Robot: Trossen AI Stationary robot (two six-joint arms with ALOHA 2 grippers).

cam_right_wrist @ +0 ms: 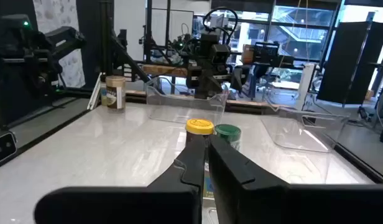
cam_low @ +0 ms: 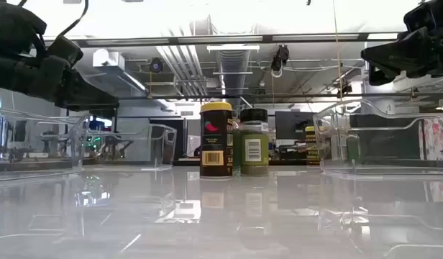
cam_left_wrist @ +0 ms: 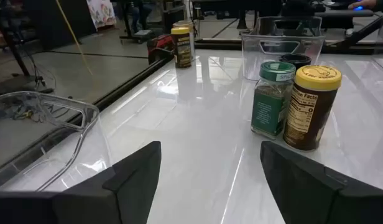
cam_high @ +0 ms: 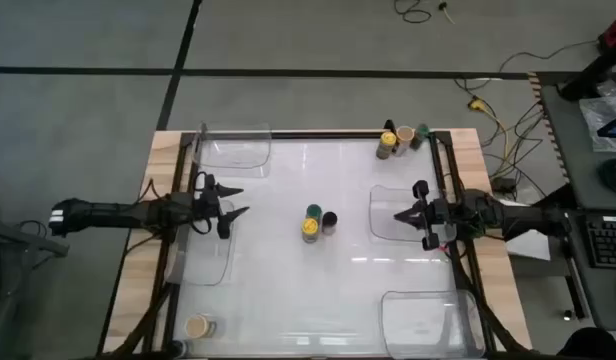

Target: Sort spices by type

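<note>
Fingers of left end effector (cam_left_wrist: 210, 180) are spread wide, nothing gripped; right end effector (cam_high: 400, 214) is shut empty; yellow-, green-, black-lidded spices (cam_high: 317, 223) are clustered between them.

A robotics lab. Exposed ceiling ducts (cam_low: 232, 61) run overhead. Loose cables (cam_high: 493, 120) trail across the grey floor (cam_high: 88, 100) beside equipment racks (cam_right_wrist: 123, 43).

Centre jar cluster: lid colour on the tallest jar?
Yellow. The tallest jar has a yellow lid over dark contents; the left wrist view shows it best.
</note>
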